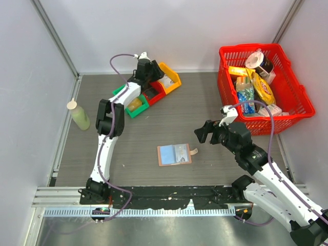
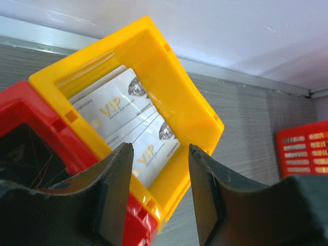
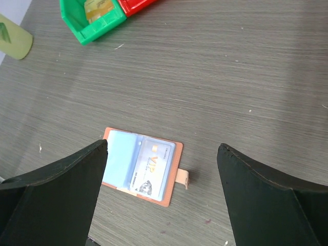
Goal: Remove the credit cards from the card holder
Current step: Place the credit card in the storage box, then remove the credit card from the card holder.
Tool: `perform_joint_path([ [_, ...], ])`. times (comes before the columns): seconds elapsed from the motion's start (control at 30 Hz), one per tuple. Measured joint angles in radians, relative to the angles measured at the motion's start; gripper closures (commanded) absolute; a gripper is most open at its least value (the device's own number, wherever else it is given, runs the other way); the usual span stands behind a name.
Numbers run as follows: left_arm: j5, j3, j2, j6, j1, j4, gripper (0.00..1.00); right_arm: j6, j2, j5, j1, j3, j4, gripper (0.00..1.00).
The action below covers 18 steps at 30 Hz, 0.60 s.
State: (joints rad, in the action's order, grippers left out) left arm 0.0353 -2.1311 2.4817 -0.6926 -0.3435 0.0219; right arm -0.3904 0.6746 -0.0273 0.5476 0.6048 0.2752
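Observation:
The card holder lies spread open on the table, its snap tab pointing right. One credit card shows in its right sleeve, and the left sleeve looks pale blue and bare. Two more credit cards lie in the yellow bin. My left gripper hovers over that bin, open with nothing between its fingers. My right gripper hangs wide open above and to the right of the holder, touching nothing.
A red bin and a green bin adjoin the yellow one at the back left. A red basket full of groceries stands at the back right. A pale green bottle stands by the left wall.

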Motion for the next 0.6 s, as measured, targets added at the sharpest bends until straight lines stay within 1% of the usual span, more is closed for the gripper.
perform_joint_path([
  [0.07, -0.001, 0.048, -0.04, 0.017, 0.0, 0.002, 0.46, 0.004, 0.0, -0.008, 0.0, 0.01, 0.026, 0.09],
  [0.17, 0.0, 0.15, -0.145, 0.035, 0.0, 0.023, 0.43, 0.011, 0.002, -0.012, 0.0, 0.027, 0.053, 0.13],
  [0.27, 0.002, 0.278, -0.294, 0.061, -0.007, 0.034, 0.41, 0.017, 0.017, -0.007, 0.0, 0.046, 0.069, 0.17],
  [0.37, 0.009, 0.414, -0.475, 0.079, -0.021, 0.039, 0.4, 0.02, 0.051, 0.017, 0.0, 0.067, 0.087, 0.23],
  [0.5, 0.011, 0.638, -0.751, 0.095, -0.084, 0.037, 0.39, 0.021, 0.113, 0.065, 0.0, 0.082, 0.104, 0.26],
  [0.53, 0.011, 0.704, -0.826, 0.097, -0.116, 0.032, 0.39, 0.021, 0.14, 0.083, 0.0, 0.086, 0.109, 0.29],
  [0.6, 0.018, 0.796, -0.922, 0.097, -0.172, 0.031, 0.39, 0.02, 0.187, 0.109, 0.003, 0.089, 0.114, 0.33],
])
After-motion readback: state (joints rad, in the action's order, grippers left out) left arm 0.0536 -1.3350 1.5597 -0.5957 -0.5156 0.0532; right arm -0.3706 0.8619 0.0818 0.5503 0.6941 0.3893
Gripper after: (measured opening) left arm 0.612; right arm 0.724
